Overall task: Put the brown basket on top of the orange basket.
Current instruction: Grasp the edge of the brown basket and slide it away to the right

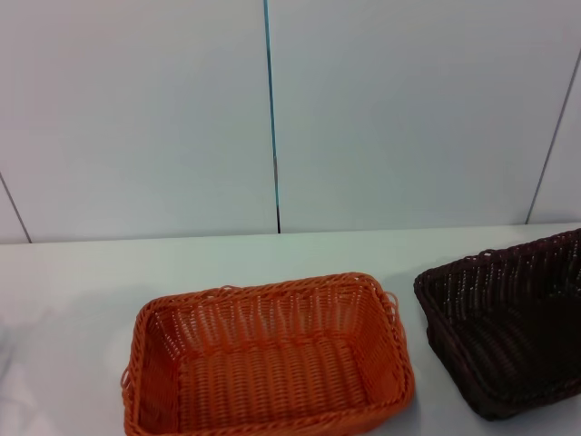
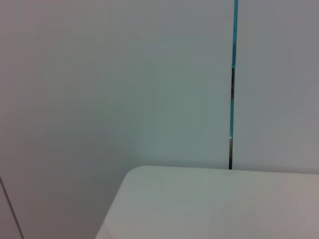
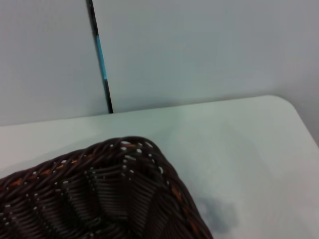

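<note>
The orange basket [image 1: 268, 359] sits empty on the white table, front centre in the head view. The brown basket [image 1: 508, 327] stands to its right, turned at an angle and cut off by the picture's right edge; a gap of bare table separates the two. The right wrist view looks down on one corner of the brown basket [image 3: 99, 194] from close above. Neither gripper shows in any view. The left wrist view holds only a table corner and the wall.
The white table [image 1: 82, 272] runs back to a pale panelled wall with a blue seam [image 1: 270, 100]. A rounded table corner [image 2: 144, 174] shows in the left wrist view, and another table corner [image 3: 279, 107] lies past the brown basket.
</note>
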